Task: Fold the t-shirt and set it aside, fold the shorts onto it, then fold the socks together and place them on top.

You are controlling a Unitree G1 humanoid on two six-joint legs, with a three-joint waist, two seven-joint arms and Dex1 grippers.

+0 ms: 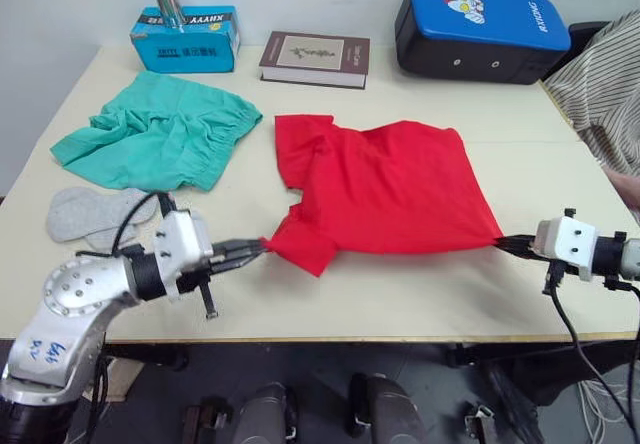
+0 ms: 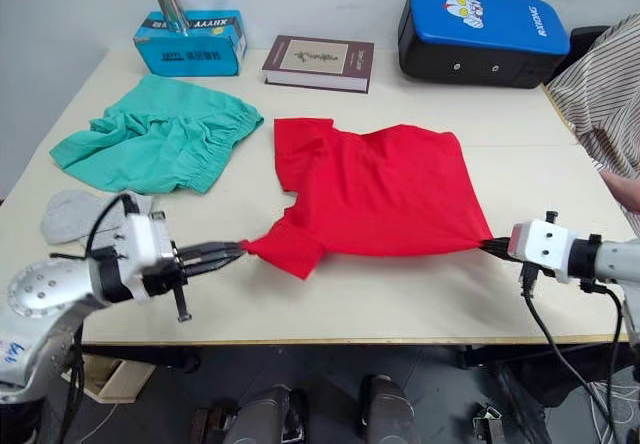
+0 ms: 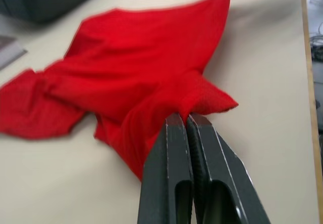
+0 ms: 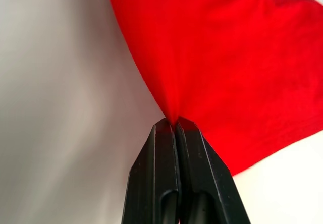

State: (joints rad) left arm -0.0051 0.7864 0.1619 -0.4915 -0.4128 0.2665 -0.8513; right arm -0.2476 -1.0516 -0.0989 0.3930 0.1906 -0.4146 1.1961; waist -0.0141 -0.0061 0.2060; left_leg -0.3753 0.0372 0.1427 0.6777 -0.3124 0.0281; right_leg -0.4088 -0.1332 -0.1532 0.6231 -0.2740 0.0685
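The red t-shirt (image 1: 385,184) lies spread across the middle of the table, pulled taut between both grippers. My left gripper (image 1: 262,248) is shut on its near left sleeve corner (image 3: 202,100). At the near right, my right gripper (image 1: 500,240) is shut on the shirt's hem corner (image 4: 174,114). The teal-green shorts (image 1: 160,132) lie crumpled at the far left. The light grey socks (image 1: 95,212) rest flat just in front of the shorts, beside my left arm.
A blue tissue box (image 1: 185,38) with a metal can (image 1: 168,4), a brown book (image 1: 315,59) and a blue padded case (image 1: 480,29) line the far edge. A person's striped sleeve (image 1: 605,84) shows at the right. The table's near edge (image 1: 380,336) runs just below both grippers.
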